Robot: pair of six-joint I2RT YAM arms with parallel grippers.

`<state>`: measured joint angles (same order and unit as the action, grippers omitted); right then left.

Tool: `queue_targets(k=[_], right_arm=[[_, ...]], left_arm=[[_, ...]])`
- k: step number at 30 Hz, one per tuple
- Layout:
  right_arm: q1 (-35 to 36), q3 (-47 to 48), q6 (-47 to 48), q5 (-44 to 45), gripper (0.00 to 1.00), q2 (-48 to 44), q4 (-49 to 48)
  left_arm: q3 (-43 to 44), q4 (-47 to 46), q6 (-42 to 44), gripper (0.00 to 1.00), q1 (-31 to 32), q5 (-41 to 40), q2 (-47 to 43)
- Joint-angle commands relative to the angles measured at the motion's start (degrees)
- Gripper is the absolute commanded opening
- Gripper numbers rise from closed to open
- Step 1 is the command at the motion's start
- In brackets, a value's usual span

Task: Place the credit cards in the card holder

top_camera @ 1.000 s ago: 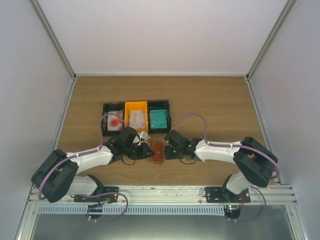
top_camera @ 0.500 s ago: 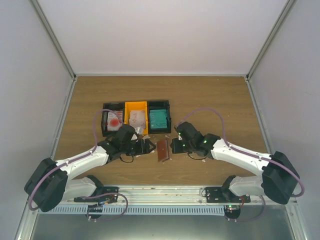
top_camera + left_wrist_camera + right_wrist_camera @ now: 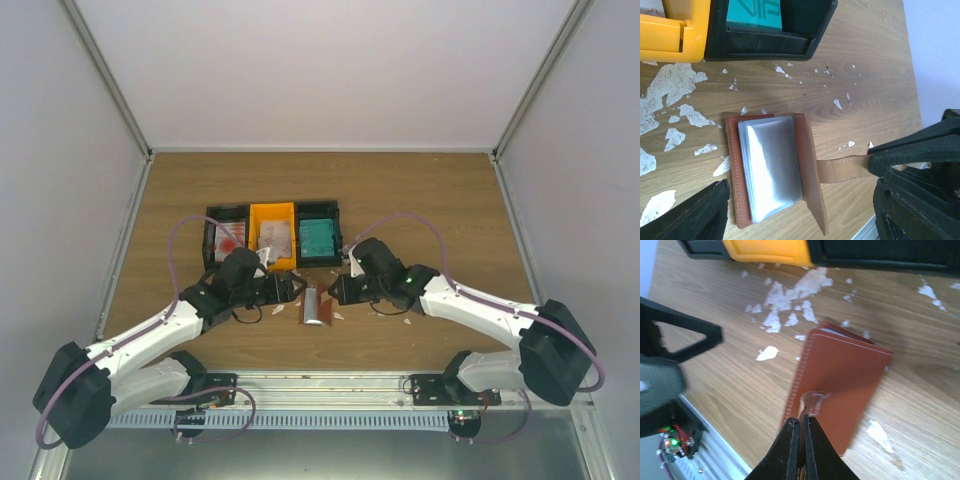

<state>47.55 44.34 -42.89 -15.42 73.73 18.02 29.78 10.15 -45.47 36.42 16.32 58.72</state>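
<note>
The card holder (image 3: pixel 812 167) lies open on the table, its clear plastic sleeves (image 3: pixel 771 167) facing up, and it shows in the top view (image 3: pixel 316 305) between both grippers. My right gripper (image 3: pixel 802 424) is shut on the holder's strap (image 3: pixel 842 170) and holds the brown cover (image 3: pixel 842 385) lifted. My left gripper (image 3: pixel 800 222) is open, a finger on each side of the holder, touching nothing. Teal credit cards (image 3: pixel 318 238) fill the right black bin (image 3: pixel 765 42). White cards with a red mark (image 3: pixel 228 240) sit in the left bin, and pale cards (image 3: pixel 275 240) in the orange one.
The three bins (image 3: pixel 272 212) stand in a row just behind the holder. Small white scraps (image 3: pixel 670 95) litter the wood around them, and several scraps (image 3: pixel 790 295) show in the right wrist view. A metal rail (image 3: pixel 320 385) runs along the near table edge.
My left gripper has opened and let go of the holder. The right gripper has shut on the strap and pulled the cover open, so the sleeves now show. Both arms rose.
</note>
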Motion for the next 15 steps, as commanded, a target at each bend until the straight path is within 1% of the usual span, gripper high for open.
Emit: queue_targets(k=[1,6,11,15], right_arm=[[-1.7,-3.2,0.5,3.2,0.01,0.1,0.7],[-4.0,-6.1,1.4,10.5,0.01,-3.2,6.3],[-6.3,-8.3,2.4,13.6,0.01,-5.1,8.8],[-6.9,-8.6,3.2,13.7,0.0,-4.9,8.0]], left_arm=[[-0.1,-1.6,1.2,0.77,-0.5,0.3,-0.3],[-0.5,-4.0,1.4,0.73,-0.5,3.8,2.2],[-0.6,-7.3,1.2,0.69,-0.5,7.9,6.3],[-0.9,-13.9,0.7,0.66,-0.3,16.0,9.9]])
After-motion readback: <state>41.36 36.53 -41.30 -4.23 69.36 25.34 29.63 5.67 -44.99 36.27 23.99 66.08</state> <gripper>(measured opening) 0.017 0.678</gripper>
